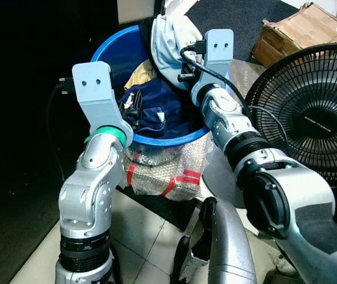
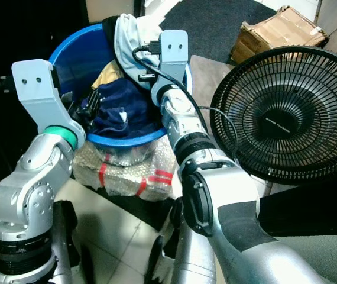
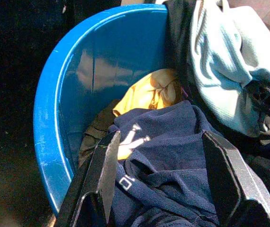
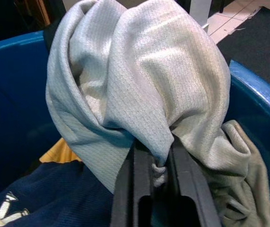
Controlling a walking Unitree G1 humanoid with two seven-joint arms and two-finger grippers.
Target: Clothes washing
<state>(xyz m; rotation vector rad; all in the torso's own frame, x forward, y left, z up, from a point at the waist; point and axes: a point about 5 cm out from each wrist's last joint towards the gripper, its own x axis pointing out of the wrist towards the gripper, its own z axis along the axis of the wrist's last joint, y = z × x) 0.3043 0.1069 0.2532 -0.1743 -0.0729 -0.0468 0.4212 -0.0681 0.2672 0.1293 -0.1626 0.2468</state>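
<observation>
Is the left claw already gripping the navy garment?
No, the left claw is open above the navy garment, fingers apart.

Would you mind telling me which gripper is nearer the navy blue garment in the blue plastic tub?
Left. The left gripper hangs open just over the navy blue garment; the right gripper pinches a pale blue cloth above it.

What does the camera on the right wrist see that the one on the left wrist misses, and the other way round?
Right wrist view: the right gripper shut on the pale blue garment, bunched above its fingers.

Left wrist view: the left gripper open over the navy garment.

Both: the blue tub, a yellow cloth, the navy garment and the pale blue one.
</observation>
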